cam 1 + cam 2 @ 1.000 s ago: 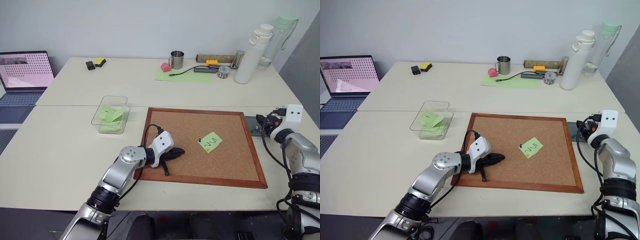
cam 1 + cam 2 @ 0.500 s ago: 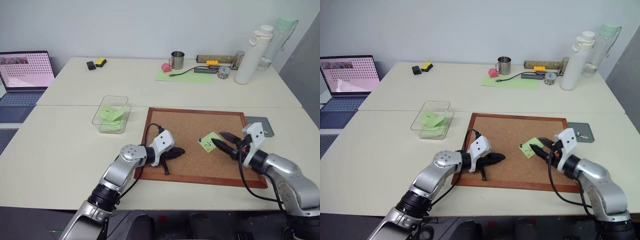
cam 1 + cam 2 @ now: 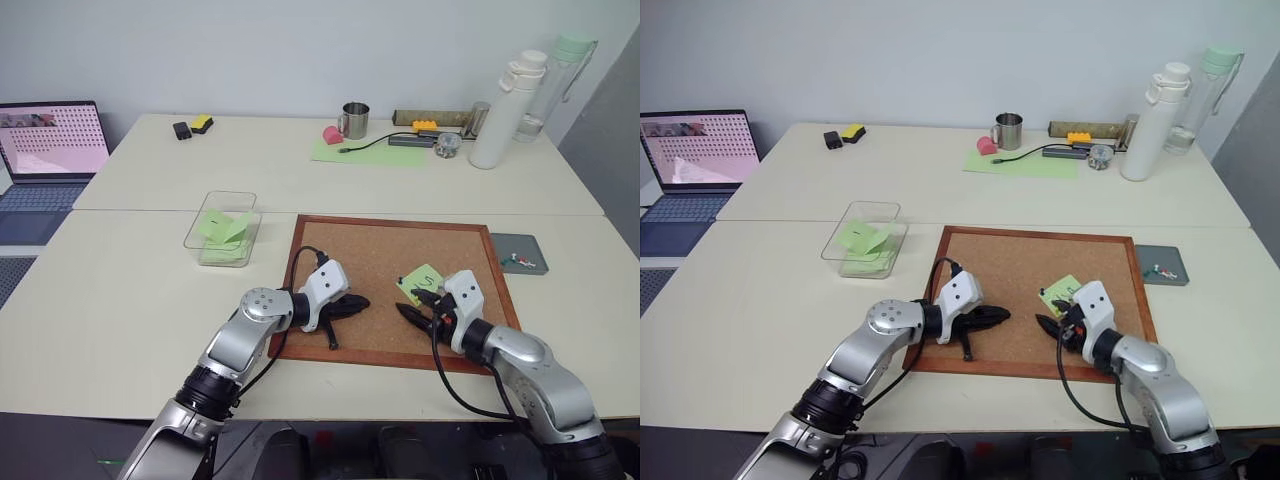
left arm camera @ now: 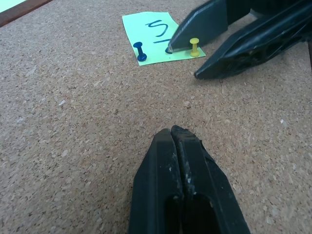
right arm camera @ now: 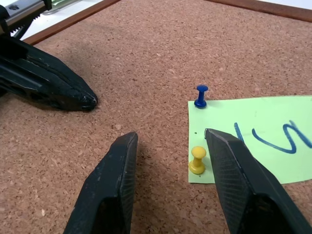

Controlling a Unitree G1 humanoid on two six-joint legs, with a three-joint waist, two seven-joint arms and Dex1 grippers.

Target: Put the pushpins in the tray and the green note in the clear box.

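Observation:
The green note [image 3: 424, 279] with a dark scribble lies on the corkboard [image 3: 380, 250]. A blue pushpin [image 5: 200, 95] stands in its left corner and a yellow pushpin [image 5: 197, 159] in its near corner. My right gripper [image 5: 170, 135] is open just short of that corner, and the yellow pin stands close inside one of its fingers, untouched. My left gripper [image 3: 352, 303] rests shut and empty on the cork, left of the note. The grey tray [image 3: 516, 246] sits right of the board with small pins in it. The clear box [image 3: 222, 228], left of the board, holds green notes.
A laptop [image 3: 50, 140] stands at the far left. At the back of the table are a metal mug [image 3: 353, 120], a pale green mat [image 3: 365, 152] with a cable, a white bottle [image 3: 497, 110] and a clear bottle [image 3: 560, 80].
My right arm has swung left from the tray, across the corkboard, down to the note's corner, its gripper still open. The left gripper has stayed put.

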